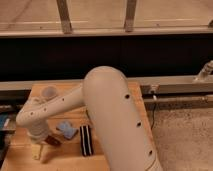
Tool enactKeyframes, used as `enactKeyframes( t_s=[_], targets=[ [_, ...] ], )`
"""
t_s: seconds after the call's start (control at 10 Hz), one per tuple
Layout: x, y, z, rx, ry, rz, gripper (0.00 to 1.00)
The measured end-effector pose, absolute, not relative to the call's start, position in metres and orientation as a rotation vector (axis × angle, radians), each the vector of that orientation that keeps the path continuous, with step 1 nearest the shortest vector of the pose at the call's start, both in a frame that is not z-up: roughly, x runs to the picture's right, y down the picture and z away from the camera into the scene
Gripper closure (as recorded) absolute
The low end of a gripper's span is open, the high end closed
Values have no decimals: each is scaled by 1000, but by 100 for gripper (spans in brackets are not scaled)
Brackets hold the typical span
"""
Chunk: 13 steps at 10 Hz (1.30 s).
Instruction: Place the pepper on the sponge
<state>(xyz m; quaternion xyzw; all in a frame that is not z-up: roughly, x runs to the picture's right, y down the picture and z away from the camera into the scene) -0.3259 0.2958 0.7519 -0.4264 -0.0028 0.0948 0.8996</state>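
Note:
The pepper [53, 141] is a small dark red piece low over the wooden table [115, 92], near its front left. My gripper [40, 148] hangs right beside it on the left, at the end of the white arm [107, 115]. The gripper is open and does not hold the pepper. The sponge [66, 129], a light blue block, lies on the table just right of and behind the pepper, apart from it.
A black-and-white striped strip [86, 140] lies right of the sponge. The bulky white arm covers the middle and right of the table. A dark wall with a metal rail [175, 82] runs behind it. Speckled floor [185, 135] lies to the right.

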Motion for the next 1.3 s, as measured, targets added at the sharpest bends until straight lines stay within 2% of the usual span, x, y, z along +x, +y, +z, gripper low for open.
enactKeyframes(
  t_s=[0.2, 0.5, 0.6, 0.7, 1.0, 1.3],
  targets=[
    [-325, 300, 760, -871, 38, 201, 31],
    [-329, 302, 762, -849, 70, 183, 63],
    [-328, 302, 762, -849, 70, 183, 66],
    [-328, 300, 760, -851, 70, 182, 98],
    [-329, 298, 757, -840, 62, 176, 100],
    [-320, 257, 734, -755, 13, 211, 100]
  ],
)
